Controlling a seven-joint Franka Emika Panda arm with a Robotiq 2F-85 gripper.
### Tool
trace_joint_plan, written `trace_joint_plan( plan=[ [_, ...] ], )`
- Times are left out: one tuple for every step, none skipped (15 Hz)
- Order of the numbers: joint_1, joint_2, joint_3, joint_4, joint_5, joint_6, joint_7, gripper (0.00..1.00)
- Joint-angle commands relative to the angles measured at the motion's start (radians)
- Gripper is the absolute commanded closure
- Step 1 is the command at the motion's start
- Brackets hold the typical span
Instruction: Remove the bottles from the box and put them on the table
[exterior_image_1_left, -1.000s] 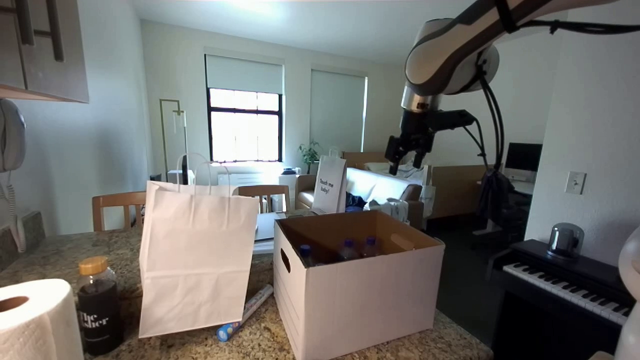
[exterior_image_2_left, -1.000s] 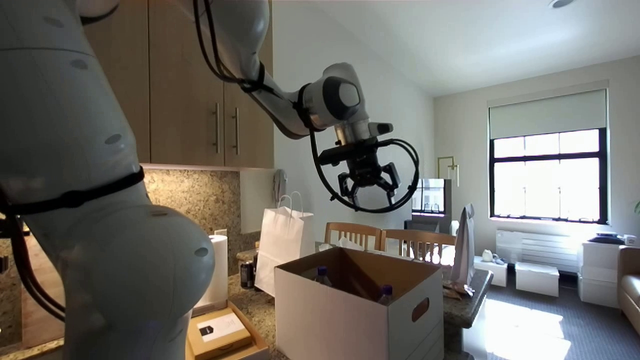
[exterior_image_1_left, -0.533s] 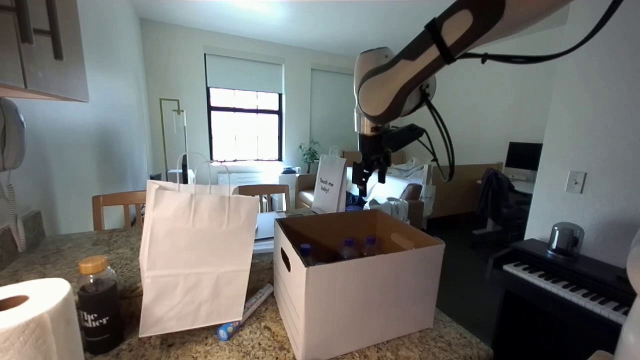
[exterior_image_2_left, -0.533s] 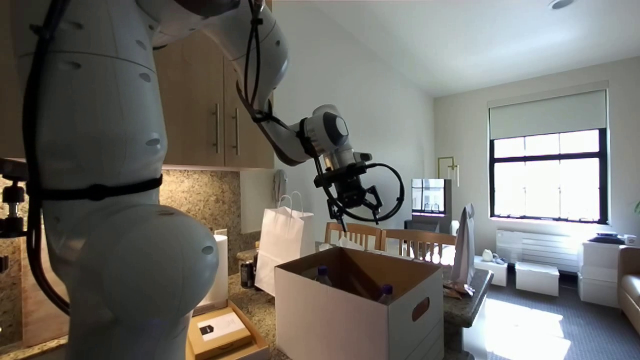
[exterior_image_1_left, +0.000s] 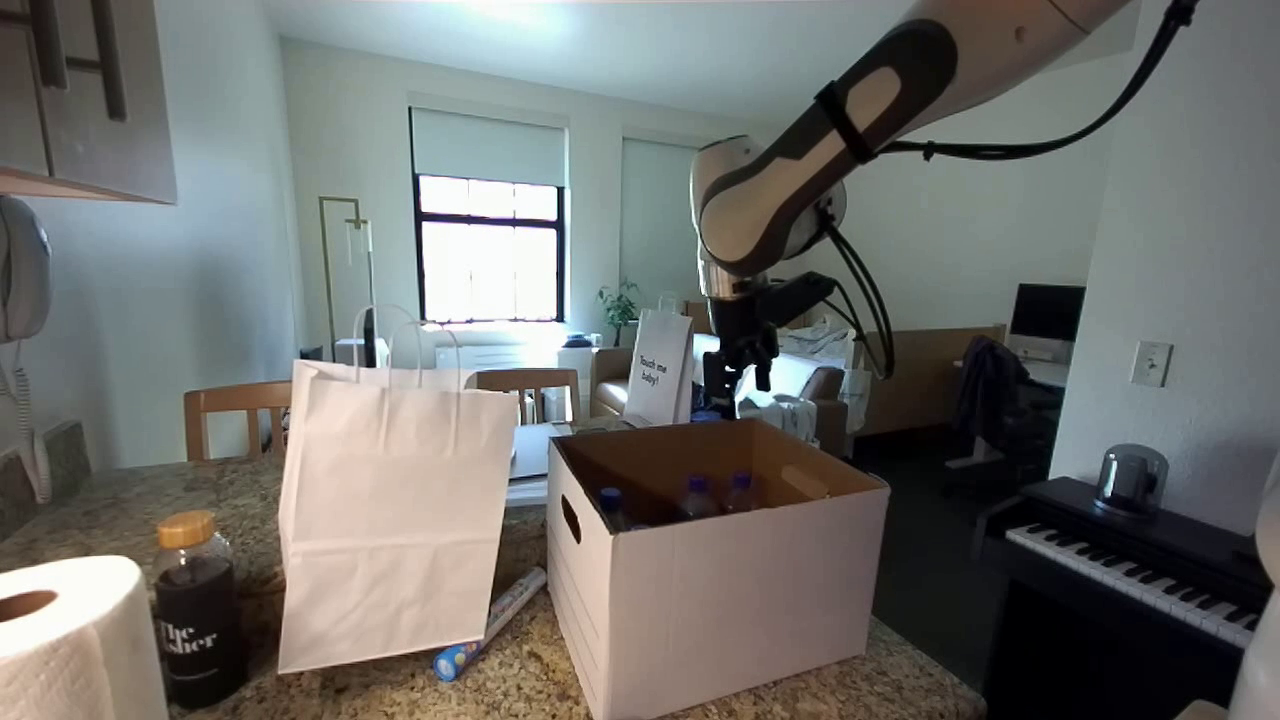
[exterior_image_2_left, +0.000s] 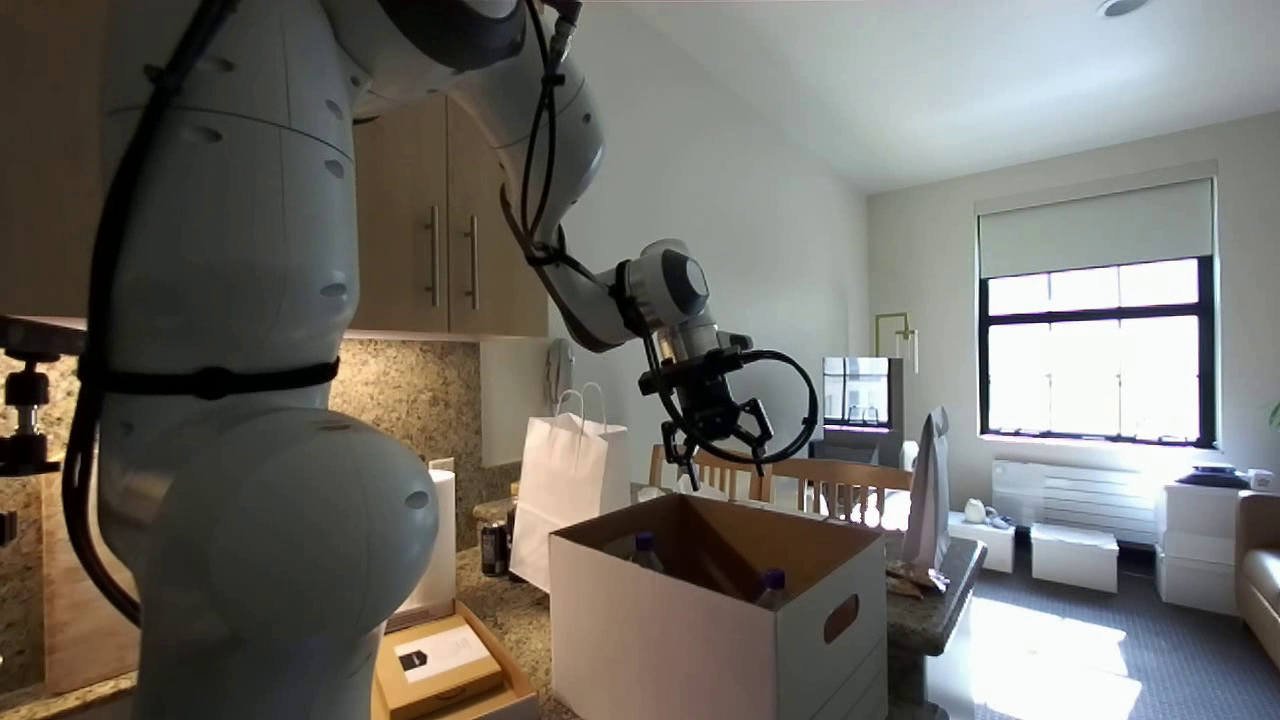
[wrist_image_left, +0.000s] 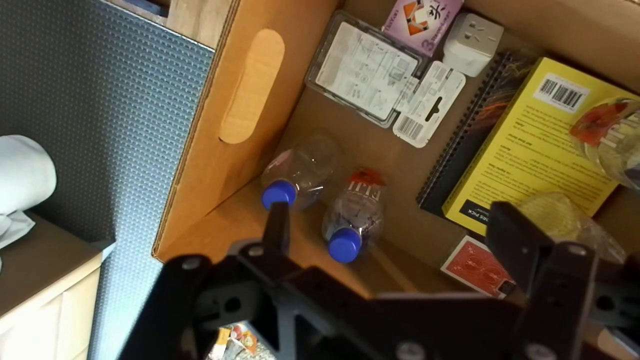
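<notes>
Fingers (wrist_image_left: 517, 237), spread and empty, have just been lowered toward the box (exterior_image_1_left: 745, 600), two bottles (wrist_image_left: 354, 215) at its wrist-view eight o'clock seemingly being lined up for removal!

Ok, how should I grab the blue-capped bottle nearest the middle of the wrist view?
Probably by the blue cap, straight down through the open top of the box. The bottle stands upright, its cap narrower than its body. Lower the open end effector clear of the neighbouring bottle close beside it.
</notes>
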Motion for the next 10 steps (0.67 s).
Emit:
trace_joint_plan(
  plan=[
    [0.012,-0.013,-0.020,-0.023,-0.012,0.041,0.015,0.00],
    [0.007,0.008,-0.027,-0.008,-0.015,0.055,0.025,0.00],
    [-0.003,0.035,-0.042,0.007,0.014,0.099,0.045,0.00],
    [-0.010,0.058,-0.057,0.012,0.061,0.144,0.005,0.00],
    [-0.018,0.085,-0.075,0.016,0.104,0.206,-0.007,0.00],
    [-0.023,0.118,-0.087,0.026,0.158,0.245,-0.044,0.00],
    [-0.030,0.161,-0.094,0.041,0.237,0.296,-0.099,0.00],
    [-0.035,0.215,-0.096,0.083,0.280,0.294,-0.101,0.00],
    [-0.042,0.259,-0.096,0.118,0.316,0.288,-0.113,0.00],
    [-0.036,0.293,-0.095,0.160,0.306,0.274,-0.084,0.00]
  ],
)
